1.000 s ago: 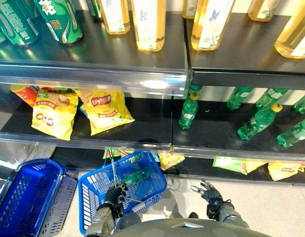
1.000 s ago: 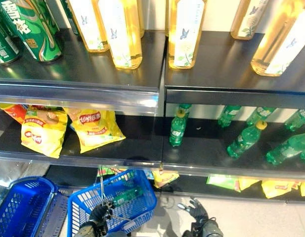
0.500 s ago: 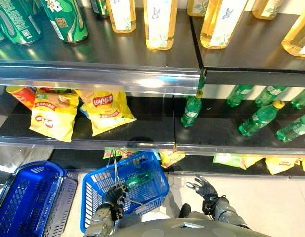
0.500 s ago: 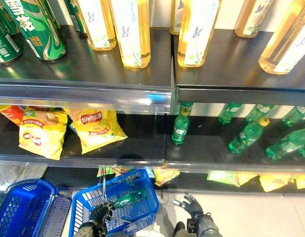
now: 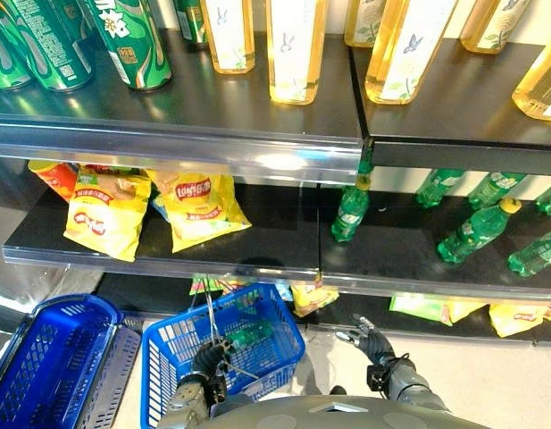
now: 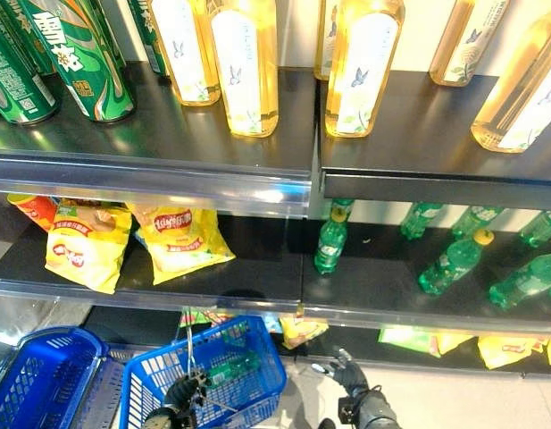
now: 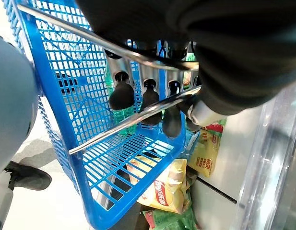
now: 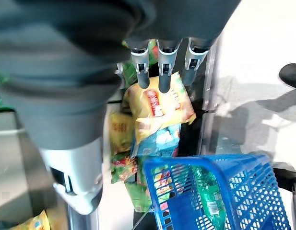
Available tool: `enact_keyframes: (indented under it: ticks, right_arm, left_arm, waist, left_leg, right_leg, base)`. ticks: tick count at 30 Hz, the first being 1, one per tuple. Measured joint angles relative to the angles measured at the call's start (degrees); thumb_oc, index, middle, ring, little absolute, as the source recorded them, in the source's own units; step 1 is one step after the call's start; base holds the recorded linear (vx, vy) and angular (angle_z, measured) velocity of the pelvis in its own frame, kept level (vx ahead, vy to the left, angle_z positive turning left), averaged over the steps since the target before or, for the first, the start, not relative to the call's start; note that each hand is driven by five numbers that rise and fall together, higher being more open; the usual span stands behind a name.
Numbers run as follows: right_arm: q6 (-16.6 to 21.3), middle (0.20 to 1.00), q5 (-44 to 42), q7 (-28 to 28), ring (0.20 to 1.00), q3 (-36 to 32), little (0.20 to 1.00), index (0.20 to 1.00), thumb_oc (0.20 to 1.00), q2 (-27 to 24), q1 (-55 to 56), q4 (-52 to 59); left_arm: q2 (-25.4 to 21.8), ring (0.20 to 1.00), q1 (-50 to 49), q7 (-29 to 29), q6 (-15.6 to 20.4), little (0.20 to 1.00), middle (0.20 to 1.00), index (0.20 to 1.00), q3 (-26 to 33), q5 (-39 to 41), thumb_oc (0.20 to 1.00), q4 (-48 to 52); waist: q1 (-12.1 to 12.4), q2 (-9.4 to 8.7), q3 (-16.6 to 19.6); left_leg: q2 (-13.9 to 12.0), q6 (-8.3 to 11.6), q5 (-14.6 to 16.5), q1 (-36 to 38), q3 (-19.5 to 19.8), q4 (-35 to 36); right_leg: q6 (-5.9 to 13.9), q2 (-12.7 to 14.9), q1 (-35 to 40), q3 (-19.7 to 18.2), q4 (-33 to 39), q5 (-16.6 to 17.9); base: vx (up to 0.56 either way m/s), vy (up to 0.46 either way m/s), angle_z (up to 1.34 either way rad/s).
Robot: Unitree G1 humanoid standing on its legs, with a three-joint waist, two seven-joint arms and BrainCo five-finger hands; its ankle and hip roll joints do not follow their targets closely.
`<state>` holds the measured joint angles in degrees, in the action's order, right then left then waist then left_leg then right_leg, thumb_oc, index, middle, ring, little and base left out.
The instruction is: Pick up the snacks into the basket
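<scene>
— Black store shelving (image 5: 257, 237), floor below. Left hand (image 5: 209, 357)?
— Curled round the metal handles (image 7: 128, 120) of the blue plastic basket (image 5: 275, 344).
— Right hand (image 5: 364, 340)?
— Fingers straight, near a yellow snack bag (image 8: 157, 103) on the bottom shelf.
</scene>
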<state>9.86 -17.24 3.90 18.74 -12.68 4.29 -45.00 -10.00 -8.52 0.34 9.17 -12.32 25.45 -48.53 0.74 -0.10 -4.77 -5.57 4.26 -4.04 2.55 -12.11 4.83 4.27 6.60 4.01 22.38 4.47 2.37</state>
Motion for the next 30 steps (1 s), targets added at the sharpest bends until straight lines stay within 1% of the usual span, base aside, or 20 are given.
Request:
enact_keyframes:
  ticks: [2, 6, 17, 18, 20, 21, 22, 23, 24, 25, 26, 27, 28, 29, 30]
  right_arm:
    - [0.69, 1.0, 1.59, 0.58, 1.0, 0.69, 1.0, 1.0, 1.0, -1.28, 1.5, 4.49]
    - [0.79, 1.0, 3.11, 0.67, 1.0, 0.82, 1.0, 1.0, 1.0, -1.58, 1.43, 4.56]
    - [1.08, 1.0, 3.4, 1.17, 1.0, 1.27, 1.0, 1.0, 1.0, -2.1, 1.41, 4.34]
    - [1.06, 1.0, 3.38, 1.07, 1.0, 1.3, 1.0, 1.0, 1.0, -2.06, 0.74, 3.74]
    - [1.1, 1.0, 3.36, 0.82, 1.0, 1.24, 1.0, 1.0, 1.0, -2.23, -0.3, 3.79]
    - [1.14, 1.0, 3.35, 0.51, 1.0, 1.23, 1.0, 1.0, 1.0, -2.74, -1.23, 3.88]
    - [1.18, 1.0, 3.35, 0.45, 1.0, 1.25, 1.0, 1.0, 1.0, -3.39, -1.69, 3.99]
    - [1.25, 1.0, 3.34, 0.43, 1.0, 1.19, 1.0, 1.0, 1.0, -4.05, -1.97, 4.16]
    - [1.23, 1.0, 3.33, 0.26, 1.0, 1.1, 1.0, 1.0, 1.0, -4.18, -2.43, 4.08]
    - [1.27, 1.0, 3.41, 0.18, 1.0, -0.02, 1.0, 1.0, 1.0, -4.27, -2.14, 4.55]
    - [1.28, 1.0, 3.52, 0.13, 1.0, -0.39, 1.0, 1.0, 1.0, -4.22, -1.87, 4.69]
    - [1.25, 1.0, 3.59, -0.11, 1.0, -1.17, 1.0, 1.0, 1.0, -4.42, -1.09, 5.15]
    - [1.17, 1.0, 3.59, -0.18, 1.0, -1.35, 1.0, 1.0, 1.0, -4.26, -0.69, 5.77]
    - [1.13, 1.0, 3.6, -0.17, 1.0, -1.21, 1.0, 1.0, 1.0, -3.84, 0.13, 6.14]
    - [1.13, 1.0, 3.61, -0.14, 1.0, -1.11, 1.0, 1.0, 1.0, -3.61, 0.12, 6.35]
  left_arm:
    - [-0.07, 0.2, -0.59, -0.15, 0.0, 0.2, 0.2, 0.2, 0.01, -0.01, 0.2, 0.33]
    - [-0.1, 0.2, -0.75, -0.17, 0.0, 0.2, 0.2, 0.2, 0.04, -0.01, 0.2, 0.32]
    - [-0.21, 0.2, -0.96, -0.22, 0.0, 0.2, 0.2, 0.2, 0.07, 0.03, 0.2, 0.98]
    - [-0.29, 0.2, -0.75, -0.22, 0.01, 0.2, 0.2, 0.2, 0.1, 0.03, 0.2, 1.08]
    - [-0.75, 0.2, 0.97, -0.21, 0.08, 0.2, 0.2, 0.2, 0.04, 0.0, 0.2, 1.46]
    - [-0.95, 0.2, 2.6, -0.23, 0.08, 0.2, 0.2, 0.2, 0.02, 0.03, 0.2, 1.72]
    - [-0.9, 0.2, 3.35, -0.21, 0.08, 0.2, 0.2, 0.2, -0.25, 0.03, 0.2, 1.84]
    - [-0.71, 0.2, 3.94, -0.24, 0.08, 0.2, 0.2, 0.2, -0.25, 0.03, 0.2, 2.05]
    - [-0.46, 0.2, 4.26, -0.31, 0.08, 0.2, 0.2, 0.2, -0.21, 0.02, 0.2, 1.94]
    - [-0.35, 0.2, 4.01, -0.31, 0.07, 0.2, 0.2, 0.2, -0.05, 0.01, 0.2, 1.68]
    - [-0.14, 0.2, 3.61, -0.3, 0.07, 0.2, 0.2, 0.2, 0.02, 0.01, 0.2, 1.65]
    - [0.33, 0.2, 3.14, -0.37, 0.03, 0.2, 0.2, 0.2, -0.12, -0.01, 0.2, 1.79]
    - [0.21, 0.2, 3.14, -0.34, -0.07, 0.2, 0.2, 0.2, -0.09, -0.02, 0.2, 2.11]
    - [-0.27, 0.2, 3.22, -0.34, -0.07, 0.2, 0.2, 0.2, -0.19, -0.16, 0.2, 2.23]
    - [-0.52, 0.2, 3.24, -0.34, -0.07, 0.2, 0.2, 0.2, -0.19, -0.19, 0.2, 2.32]
  waist:
    - [0.01, -0.04, 0.29]
    - [0.07, -0.41, 0.64]
    - [0.12, -0.4, 0.52]
    - [0.18, -0.53, 0.16]
    - [-0.03, -1.35, -0.66]
    - [0.08, -1.63, -1.55]
    - [-0.23, -1.42, -1.78]
    - [-0.45, -1.04, -2.21]
    - [-1.31, -1.74, -2.97]
    - [-1.48, -2.21, -2.99]
    - [-1.47, -2.27, -2.64]
    - [-2.64, -1.35, -2.28]
    - [-3.24, -1.53, -2.42]
    - [-4.14, -2.57, -2.24]
    - [-4.15, -2.94, -2.42]
  left_leg:
    - [0.01, 0.0, 0.0, 0.08, -0.11, 0.0]
    - [-0.07, 0.02, 0.02, 0.66, -0.16, 0.09]
    - [-0.41, 0.39, -0.19, -0.23, -0.05, -0.02]
    - [-0.44, 0.64, -0.17, -0.85, 0.34, -1.29]
    - [-0.33, 0.83, -0.06, -3.99, 1.02, -4.92]
    - [-0.25, 0.82, -0.18, -6.14, 0.59, -7.25]
    - [-0.34, 1.29, -1.26, -6.22, -1.95, -5.81]
    - [-0.87, 0.93, -1.38, -6.33, -4.76, -4.94]
    - [-0.79, -0.46, 0.48, -5.88, -9.57, -5.72]
    - [0.08, -0.7, 1.37, -4.12, -12.03, -6.79]
    - [0.57, -0.81, 1.51, -3.08, -11.87, -6.0]
    - [1.43, -1.88, 2.37, -1.94, -10.0, -3.06]
    - [1.81, -2.33, 1.55, -1.84, -9.51, -1.84]
    - [3.09, -3.15, 0.85, -1.69, -9.12, -0.71]
    - [3.47, -3.42, 0.66, -1.95, -9.23, -0.57]
  right_leg:
    - [0.01, 0.02, 0.04, -0.04, 0.08, 0.04]
    - [0.0, -0.17, 0.76, -0.05, 0.43, 0.08]
    - [-0.1, -0.62, 0.15, 0.09, 0.74, 0.15]
    - [-0.1, -0.98, -0.2, 0.07, 0.7, 0.12]
    - [-0.21, -0.28, -0.7, 0.2, 0.41, 0.09]
    - [-0.77, -0.29, -0.85, 1.04, 0.65, 0.49]
    - [-1.76, -0.32, -1.18, 2.09, 0.69, 1.02]
    - [-1.66, -0.16, -1.34, 2.86, 0.91, 0.87]
    - [-2.22, 0.87, -1.28, 4.5, 1.01, 0.89]
    - [-1.42, 2.38, -1.02, 6.04, 0.79, 1.3]
    - [-0.51, 2.86, -0.76, 6.59, 0.5, 1.33]
    - [0.32, 3.05, -1.61, 6.74, -1.36, 1.62]
    - [0.97, 3.93, -2.43, 6.96, -3.5, 0.8]
    - [1.82, 5.3, -3.5, 6.66, -5.15, 0.32]
    - [2.22, 6.21, -4.94, 5.97, -7.38, -0.13]
  base:
    - [0.0, 0.0, 0.0]
    - [0.0, -0.044, 0.0]
    - [-0.04, -0.073, 0.01]
    - [-0.13, -0.039, 0.09]
    - [-0.1, -0.007, 0.26]
    - [-0.03, 0.065, 0.35]
    - [0.02, 0.072, 0.42]
    - [0.09, 0.243, 0.31]
    - [-0.04, 0.239, 0.15]
    - [-0.06, 0.272, 0.0]
    - [-0.1, 0.088, 0.03]
    - [-0.07, 0.077, 0.22]
    - [-0.16, 0.098, 0.38]
    - [-0.16, 0.098, 0.28]
    - [-0.15, 0.057, 0.11]
